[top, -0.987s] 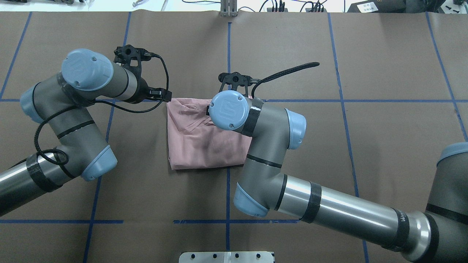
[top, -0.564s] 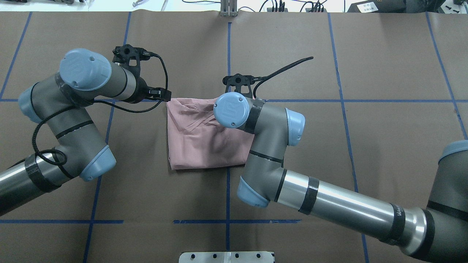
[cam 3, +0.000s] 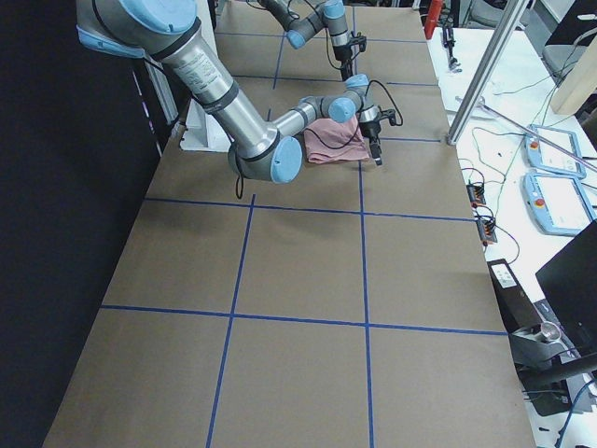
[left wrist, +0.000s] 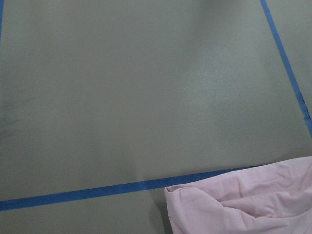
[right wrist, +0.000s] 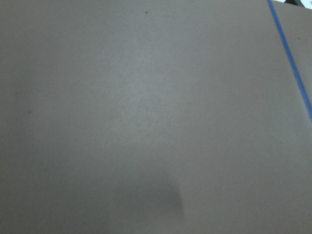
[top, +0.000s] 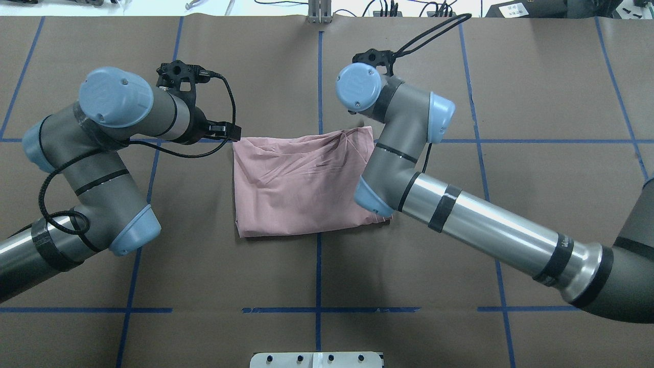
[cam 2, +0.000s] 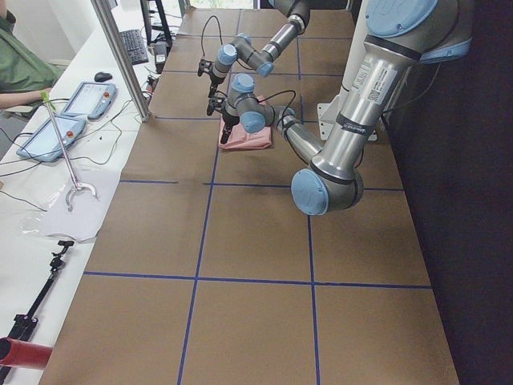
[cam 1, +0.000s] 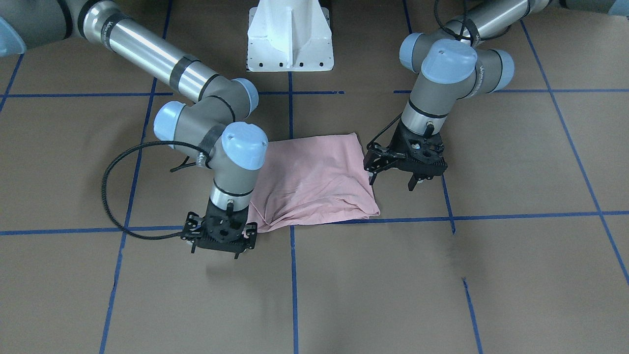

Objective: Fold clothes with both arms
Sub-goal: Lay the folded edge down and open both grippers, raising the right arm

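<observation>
Soft, matt pink cloth, creased and rumpled: the T-shirt (top: 301, 184) on a table (top: 536, 76) covered in dull brown paper, crossed by smooth blue tape (top: 536, 141). The left arm (top: 97, 168) and right arm (top: 475, 225) pair shiny brushed-metal tubes with matt grey housings and smooth light blue plastic caps. The left gripper (cam 1: 392, 183) and right gripper (cam 1: 216, 251) look like matt black plastic; the pedestal (cam 1: 290, 34), glossy white.

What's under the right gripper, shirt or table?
Bare brown table with a blue tape line, by its wrist camera. The right gripper hangs just off a corner of the pink T-shirt. Overhead, its wrist covers it.
</observation>
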`<state>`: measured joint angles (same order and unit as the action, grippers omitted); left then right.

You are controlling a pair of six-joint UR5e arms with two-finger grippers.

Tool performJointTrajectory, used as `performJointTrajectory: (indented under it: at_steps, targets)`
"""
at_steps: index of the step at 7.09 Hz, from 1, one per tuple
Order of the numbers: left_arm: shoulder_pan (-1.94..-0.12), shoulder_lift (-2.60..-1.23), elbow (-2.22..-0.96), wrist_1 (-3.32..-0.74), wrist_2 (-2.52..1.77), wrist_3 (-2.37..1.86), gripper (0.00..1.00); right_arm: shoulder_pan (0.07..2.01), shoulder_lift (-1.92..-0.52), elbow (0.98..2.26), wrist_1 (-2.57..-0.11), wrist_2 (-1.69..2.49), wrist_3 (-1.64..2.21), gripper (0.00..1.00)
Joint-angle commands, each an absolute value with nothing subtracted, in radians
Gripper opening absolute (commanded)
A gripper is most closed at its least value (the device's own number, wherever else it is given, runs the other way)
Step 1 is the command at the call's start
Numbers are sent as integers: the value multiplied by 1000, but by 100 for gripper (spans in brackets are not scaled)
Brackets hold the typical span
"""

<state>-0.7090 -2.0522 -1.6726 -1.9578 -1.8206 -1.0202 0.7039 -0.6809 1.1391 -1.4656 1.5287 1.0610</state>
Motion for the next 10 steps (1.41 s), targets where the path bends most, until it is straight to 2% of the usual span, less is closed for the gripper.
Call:
performJointTrajectory:
  at_steps: [1, 3, 7, 10]
  targets:
    - [-681, -2083, -1631, -1944, -1815, -1099, 100, 788, -686, 1198, -1456, 1710, 962, 100]
    - [-637, -2138, -1544, -1939, -1787, -1121, 100, 785, -715, 1273, -1456, 1727, 966, 100]
    - [-624, -2132, -1453, -1940, -1695, -1025, 100, 784, -745, 1288, -1456, 1720, 963, 100]
    - [-802, -2091, -1431, -1959, -1695, -743, 100, 784, -770, 1307, -1453, 1726, 960, 100]
